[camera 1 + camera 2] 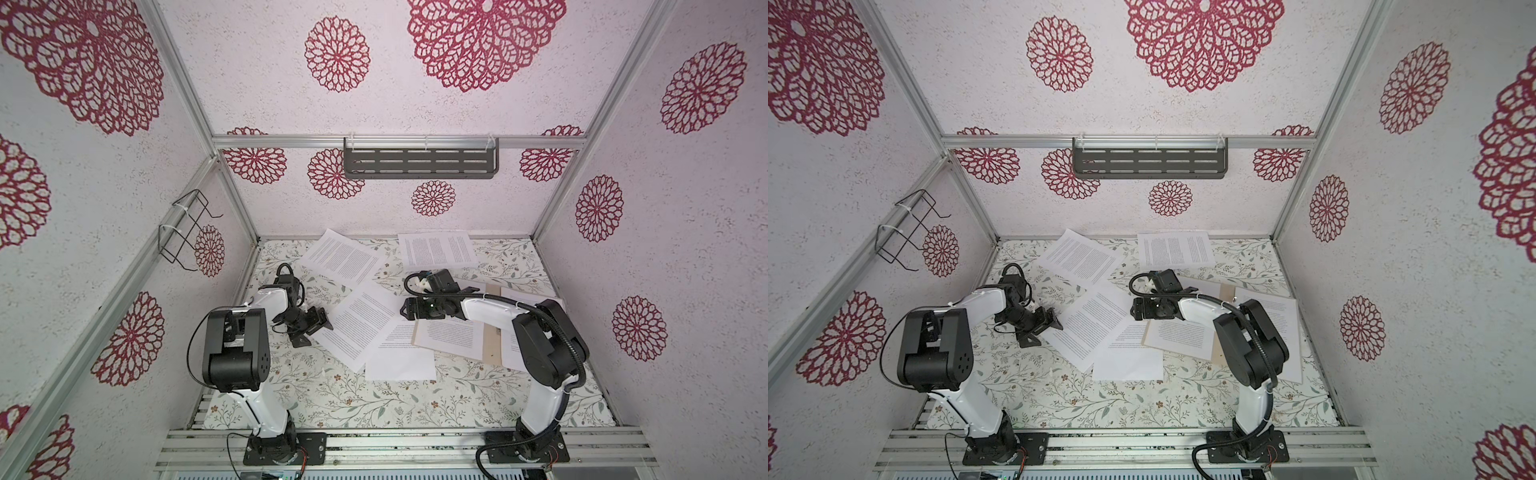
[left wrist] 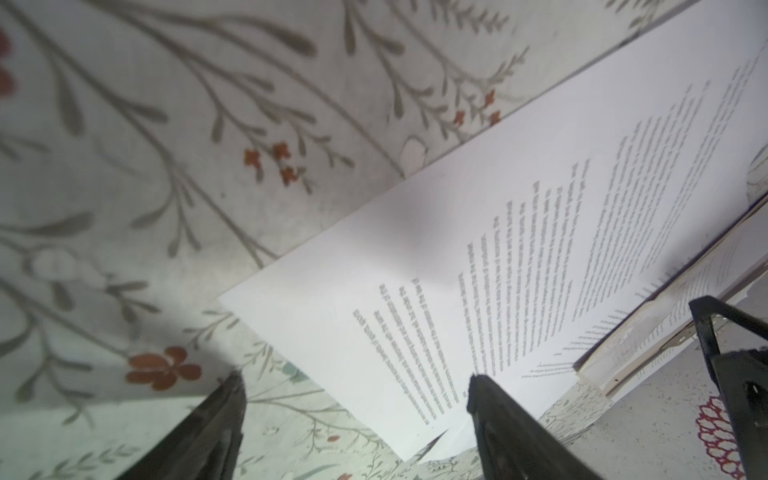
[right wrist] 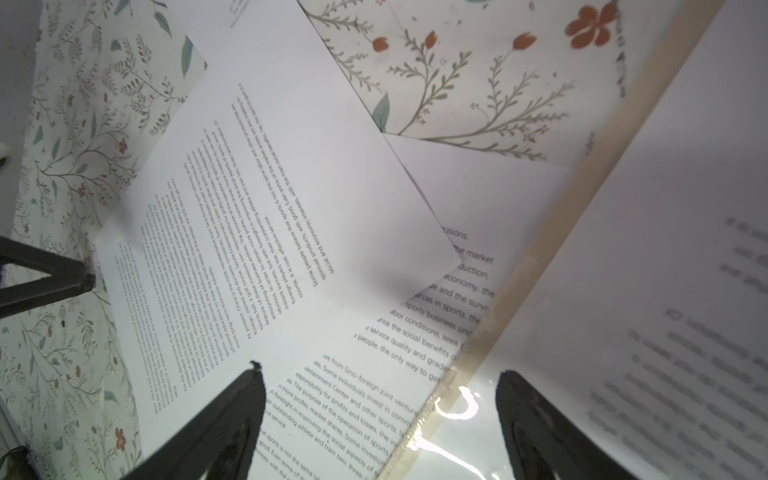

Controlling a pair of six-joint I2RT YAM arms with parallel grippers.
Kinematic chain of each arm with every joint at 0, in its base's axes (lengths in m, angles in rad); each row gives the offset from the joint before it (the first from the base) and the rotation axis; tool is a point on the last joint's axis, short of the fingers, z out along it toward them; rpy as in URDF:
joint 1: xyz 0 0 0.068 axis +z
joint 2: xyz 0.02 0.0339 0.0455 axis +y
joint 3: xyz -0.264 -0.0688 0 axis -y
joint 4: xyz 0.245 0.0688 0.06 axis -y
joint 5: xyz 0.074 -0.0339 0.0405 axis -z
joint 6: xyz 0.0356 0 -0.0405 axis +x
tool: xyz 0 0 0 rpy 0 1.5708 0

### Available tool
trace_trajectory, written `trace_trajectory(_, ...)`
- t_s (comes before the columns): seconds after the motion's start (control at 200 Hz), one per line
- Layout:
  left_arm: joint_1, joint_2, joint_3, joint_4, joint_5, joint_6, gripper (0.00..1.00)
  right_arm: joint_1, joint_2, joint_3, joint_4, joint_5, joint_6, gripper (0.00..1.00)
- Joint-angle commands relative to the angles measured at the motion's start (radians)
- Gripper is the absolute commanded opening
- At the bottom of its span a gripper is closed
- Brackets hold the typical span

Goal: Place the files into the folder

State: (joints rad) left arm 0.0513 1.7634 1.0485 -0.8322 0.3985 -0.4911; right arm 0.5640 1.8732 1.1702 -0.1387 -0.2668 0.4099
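Floral-print bench inside an aluminium-framed booth. Walls are white with red medallions. A grey slotted shelf hangs at 12 o'clock, a wire rack at 9. The files lie scattered from centre to 12 o'clock, some overlapping. The folder lies open at 3 o'clock with sheets on it. Left pincer has jaws apart, holding nothing, at 9 o'clock of the centre sheet. Right pincer has jaws apart, holding nothing, over the folder's 9 o'clock edge.

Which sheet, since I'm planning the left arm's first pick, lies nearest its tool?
The slanted middle sheet: its edge lies right at the left tool, while the rest lie farther back or rightward.
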Motion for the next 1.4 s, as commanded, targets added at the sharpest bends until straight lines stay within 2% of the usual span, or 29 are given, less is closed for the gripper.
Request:
trace_trajectory(0.0,-0.001,-0.089,-0.012,-0.014,-0.012,-0.029,0.88,0.017,0.014,0.05,-0.022,-0.022,-0.022,0.9)
trace_trajectory(0.065,-0.003,-0.129,0.011,-0.015,-0.049,-0.054,0.88,0.02,0.024,0.061,-0.021,-0.016,-0.021,0.9)
trace_trajectory(0.18,-0.031,-0.124,0.074,0.005,-0.017,-0.079,0.89,0.021,0.052,0.089,-0.042,-0.012,-0.014,0.9)
trace_trajectory(0.345,-0.081,-0.002,0.166,0.041,0.014,-0.099,0.89,0.023,0.073,0.119,-0.057,0.006,-0.003,0.9)
trace_trajectory(0.54,-0.086,0.114,0.193,0.093,0.04,-0.113,0.89,0.025,0.106,0.143,-0.062,0.017,0.016,0.9)
trace_trajectory(0.88,-0.069,0.09,0.015,0.128,-0.019,-0.114,0.9,0.044,0.177,0.203,-0.088,0.028,0.045,0.9)
trace_trajectory(1.136,-0.07,0.034,-0.124,0.179,-0.007,-0.148,0.9,0.071,0.219,0.258,-0.121,0.034,0.102,0.9)
trace_trajectory(1.396,-0.07,-0.038,-0.207,0.208,-0.005,-0.204,0.9,0.108,0.243,0.253,-0.002,-0.098,0.22,0.91)
